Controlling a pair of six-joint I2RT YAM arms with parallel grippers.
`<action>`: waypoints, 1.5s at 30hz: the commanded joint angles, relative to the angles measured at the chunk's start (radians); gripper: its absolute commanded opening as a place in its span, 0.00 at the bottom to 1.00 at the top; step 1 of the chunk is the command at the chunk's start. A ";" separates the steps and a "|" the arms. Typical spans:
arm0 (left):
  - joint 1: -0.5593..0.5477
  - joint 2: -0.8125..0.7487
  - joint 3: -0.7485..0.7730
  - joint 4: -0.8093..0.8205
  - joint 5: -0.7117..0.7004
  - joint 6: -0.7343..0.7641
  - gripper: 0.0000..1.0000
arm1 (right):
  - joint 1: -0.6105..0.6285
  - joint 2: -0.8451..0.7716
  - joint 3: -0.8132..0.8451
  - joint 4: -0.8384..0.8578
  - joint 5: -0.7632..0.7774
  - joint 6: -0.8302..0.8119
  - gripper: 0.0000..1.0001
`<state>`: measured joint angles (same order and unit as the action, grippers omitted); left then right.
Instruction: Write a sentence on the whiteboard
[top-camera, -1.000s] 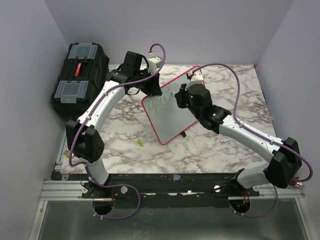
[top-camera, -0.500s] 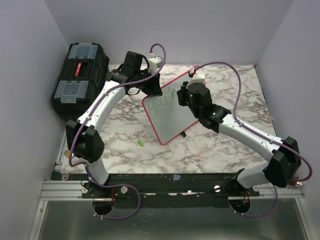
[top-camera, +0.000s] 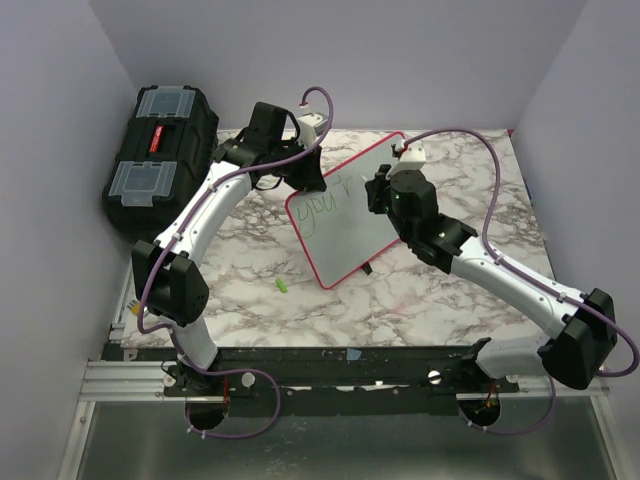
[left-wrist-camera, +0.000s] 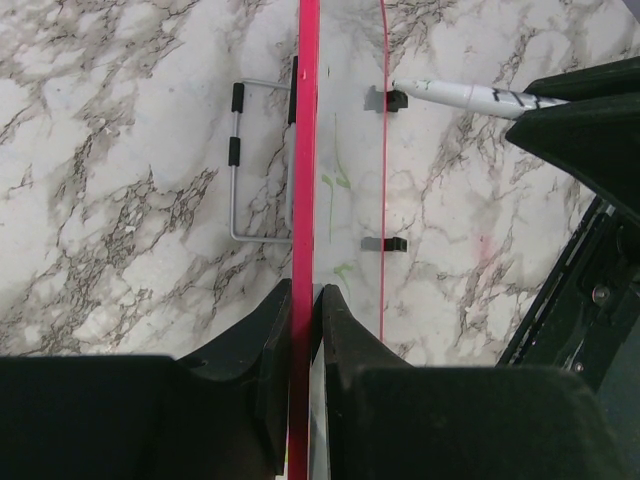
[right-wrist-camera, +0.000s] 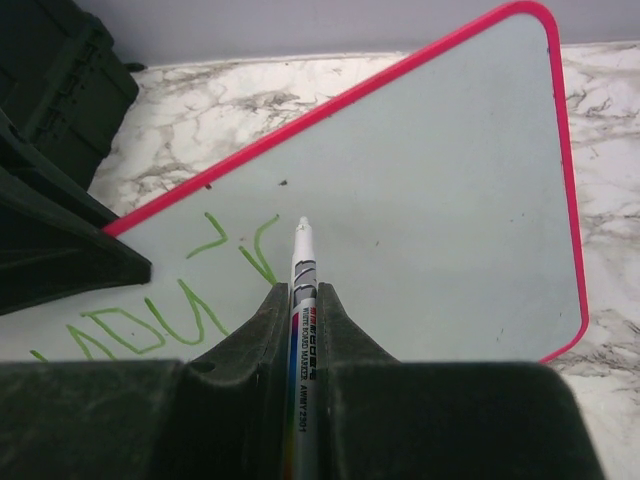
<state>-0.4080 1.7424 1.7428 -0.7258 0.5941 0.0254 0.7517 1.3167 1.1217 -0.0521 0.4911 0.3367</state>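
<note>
near the desk's front edge, left of centre, a small green cap (top-camera: 282, 286) lies alone on the marble desk (top-camera: 450, 310). farther in, about mid-desk, the whiteboard (top-camera: 350, 225) stands tilted, with its pink-framed face turned toward the right arm and its lower corner pointing at the front edge. a wire stand (left-wrist-camera: 235, 170) with black sleeves shows behind it in the left wrist view. the right gripper (right-wrist-camera: 303, 295) reaches in from the desk's right side, its fingers clamped on a marker (right-wrist-camera: 302, 262). the marker points at the board's face just right of the green writing; whether the tip touches the surface cannot be told. the sentence (top-camera: 322, 206) is one short line of green strokes on the board's upper left part, reading roughly "you'r". beyond that, the left gripper (left-wrist-camera: 303, 300) pinches the board's far left rim, one finger on each side of the pink frame. at the desk's far left corner sits a black toolbox (top-camera: 160, 150) with clear lid compartments.
</note>
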 joint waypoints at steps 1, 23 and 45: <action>-0.005 -0.013 0.034 0.005 -0.016 0.033 0.00 | 0.001 -0.001 -0.037 -0.012 -0.002 0.021 0.01; -0.005 -0.013 0.034 0.006 -0.008 0.034 0.00 | -0.028 0.058 -0.014 0.029 -0.103 0.034 0.01; -0.005 -0.011 0.034 0.003 -0.002 0.042 0.00 | -0.052 0.087 0.009 0.033 -0.075 0.014 0.01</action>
<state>-0.4076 1.7424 1.7428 -0.7288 0.5934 0.0257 0.7048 1.3788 1.0950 -0.0395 0.4038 0.3645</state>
